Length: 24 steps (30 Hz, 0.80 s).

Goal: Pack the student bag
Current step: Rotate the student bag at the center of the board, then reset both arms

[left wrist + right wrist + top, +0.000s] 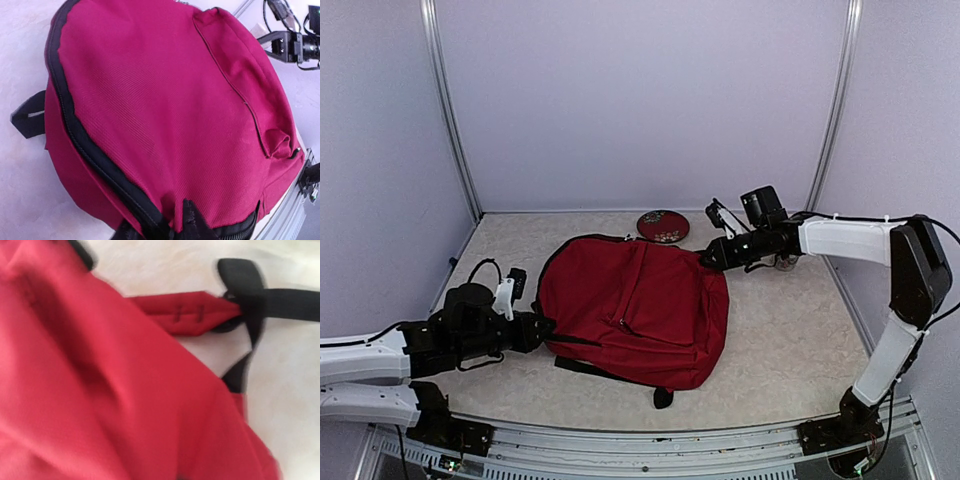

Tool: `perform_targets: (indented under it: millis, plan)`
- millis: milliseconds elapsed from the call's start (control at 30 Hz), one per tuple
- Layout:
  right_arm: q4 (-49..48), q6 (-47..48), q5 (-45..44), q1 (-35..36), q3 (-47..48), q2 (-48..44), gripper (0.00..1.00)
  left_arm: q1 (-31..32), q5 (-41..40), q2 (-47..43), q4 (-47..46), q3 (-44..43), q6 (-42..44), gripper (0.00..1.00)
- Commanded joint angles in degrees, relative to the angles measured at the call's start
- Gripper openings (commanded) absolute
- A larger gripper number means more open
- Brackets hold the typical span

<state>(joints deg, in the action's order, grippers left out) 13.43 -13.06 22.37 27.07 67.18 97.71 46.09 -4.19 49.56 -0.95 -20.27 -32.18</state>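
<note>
At the far left, opening the left gripper (538, 330) to let go of the zipped rim of the student bag (640, 305). Judged so from the left wrist view, with red cloth puckered toward the bottom edge, right where the jaws sit. Lying flat near the middle of the beige table (790, 340), front pocket up, main zip (85, 145) apparently closed. Nothing packed yet, as far as can be seen. Just behind the bag's top edge, a round dark-red patterned disc (663, 226). Further right, touching the bag's upper right corner with the right gripper (710, 257). Cannot tell whether closed on cloth, opening or merely resting there, with no fingers visible in its own blurred view.

Probably the last step: letting go of the bag. Next, calls for clearing both ends and drawing the grippers back without dragging the soft bag across the table.

Only from above: both arms, the disc, the bag's whole outline. Only from the left wrist: the zip track and the pocket seam (240, 95) up close. Only from the right wrist: a black strap (285, 305) joined to a red tab (185, 315) over bare table.
</note>
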Motion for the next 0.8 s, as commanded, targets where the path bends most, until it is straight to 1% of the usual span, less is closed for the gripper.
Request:
perform_targets:
  millis: [0,33,67,100,133,167,200,267,333,367,433,533,567,667,733,767]
  plan:
    - [1.17,2.22,-4.57,-2.9,6.85,0.79,0.44,1.76,-3.26,-1.92,2.64,1.24,-4.4,0.41]
    - [1.87,2.81,-4.83,-2.9,7.94,0.46,0.59,2.38,-3.4,-1.99,3.23,0.45,-4.17,0.51]
    - [2.81,3.51,-5.31,-2.92,8.87,-0.24,0.7,3.29,-4.44,-2.12,4.3,-0.84,-3.58,0.57]
    - [3.85,4.22,-5.76,-3.21,9.78,-1.57,0.81,4.2,-7.15,-2.3,6.07,-2.45,-2.38,0.62]
    - [4.62,4.79,-5.95,-3.6,10.42,-2.8,0.88,4.87,-10.37,-2.68,7.96,-4.66,-0.07,0.67]
    - [5.05,5.26,-5.85,-4.31,10.77,-4.38,0.94,5.12,-13.41,-3.1,10.13,-6.75,1.49,0.72]
    - [5.19,5.48,-5.57,-5.22,10.6,-6.1,0.99,5.04,-16.66,-3.58,11.94,-8.9,2.89,0.8]
    - [3.86,5.12,-4.71,-7.85,8.74,-10.73,1.0,3.7,-19.87,-4.03,13.35,-12.7,6.19,0.89]
    - [1.56,3.93,-4.2,-11.05,5.01,-15.9,1.0,0.47,-18.52,-3.53,13.4,-16.36,9.5,0.95]
    - [0.1,3.05,-4.13,-12.95,1.57,-18.4,1.0,-1.73,-16.2,-2.87,13.29,-18.94,10.64,0.97]
    - [-3.19,0.76,-4.8,-17.14,-3.37,-24.14,1.0,-7.49,-11.29,-0.74,13.24,-22.97,14.86,0.98]
    - [-8.67,-2.96,-6.04,-23.8,-14.53,-31.99,1.0,-14.74,-10.07,3.3,12.95,-28.05,18.58,0.99]
    - [-9.74,-3.69,-7.3,-24.98,-17.44,-33.94,1.0,-17.37,-9.67,4.6,12.17,-29.26,19.35,0.99]
    - [-11.47,-3.0,-11.55,-25.96,-24.3,-37.73,1.0,-25.52,-6.57,7.86,6.17,-28.94,22.01,0.99]
    - [-13.22,-3.93,-13.82,-25.95,-28.62,-39.01,1.0,-29.02,-7.72,10.01,0.79,-26.38,23.0,0.99]
    - [-13.79,-5.39,-15.23,-25.95,-30.46,-39.41,1.0,-30.81,-8.3,11.07,-0.46,-25.42,21.81,0.99]
